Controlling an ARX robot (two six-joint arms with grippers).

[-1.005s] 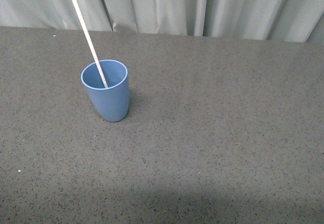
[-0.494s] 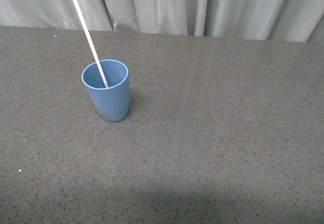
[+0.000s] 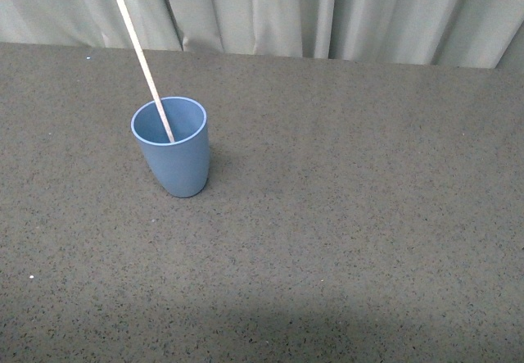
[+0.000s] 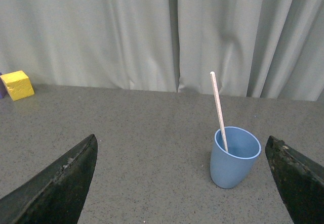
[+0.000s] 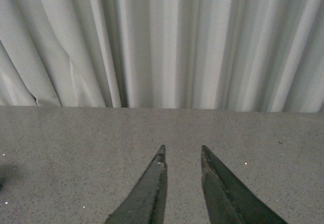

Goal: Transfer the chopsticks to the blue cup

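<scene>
The blue cup (image 3: 171, 145) stands upright on the worktop (image 3: 344, 215), at about 10 o'clock from the centre of the front view. The chopsticks (image 3: 144, 66) rest inside it, lower end in the cup, upper end leaning toward 11 o'clock above the rim.

The left pincer (image 4: 182, 183) is spread wide and holds nothing; the cup lies between and beyond its fingertips. The right pincer (image 5: 183, 155) is nearly pressed together, a narrow gap remaining, and grips nothing.

A yellow block (image 4: 17, 84) sits near the curtain (image 4: 152, 32).
</scene>
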